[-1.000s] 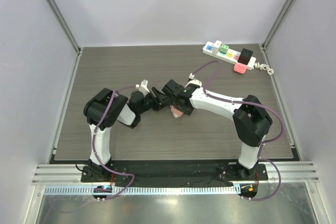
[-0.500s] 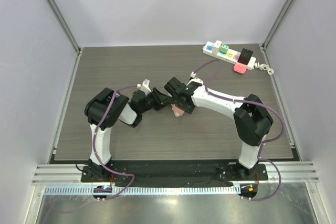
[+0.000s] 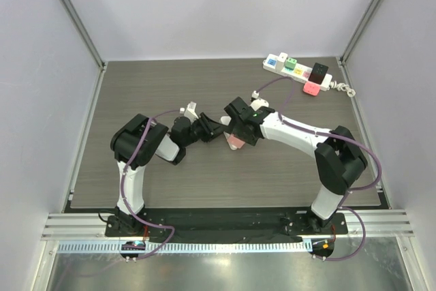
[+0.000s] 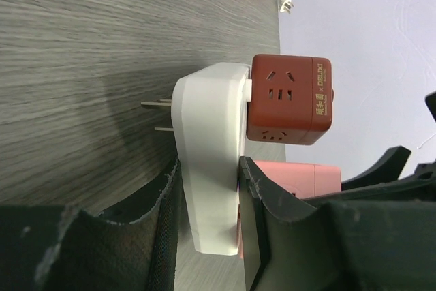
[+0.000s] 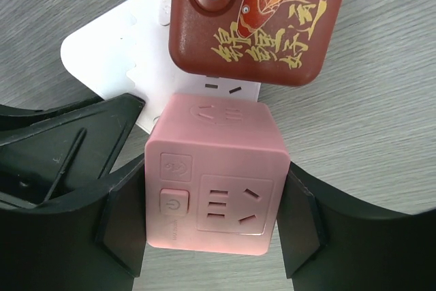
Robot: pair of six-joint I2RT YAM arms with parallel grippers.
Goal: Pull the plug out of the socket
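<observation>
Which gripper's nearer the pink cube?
Right. The right gripper is shut on the pink cube, one finger on each side. The left gripper clamps the white adapter right beside the cube.

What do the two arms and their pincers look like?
The left arm and right arm have white links and bulky black joints. A purple cable loops along each. The left pincer and right pincer have matt black, tapering fingers.
</observation>
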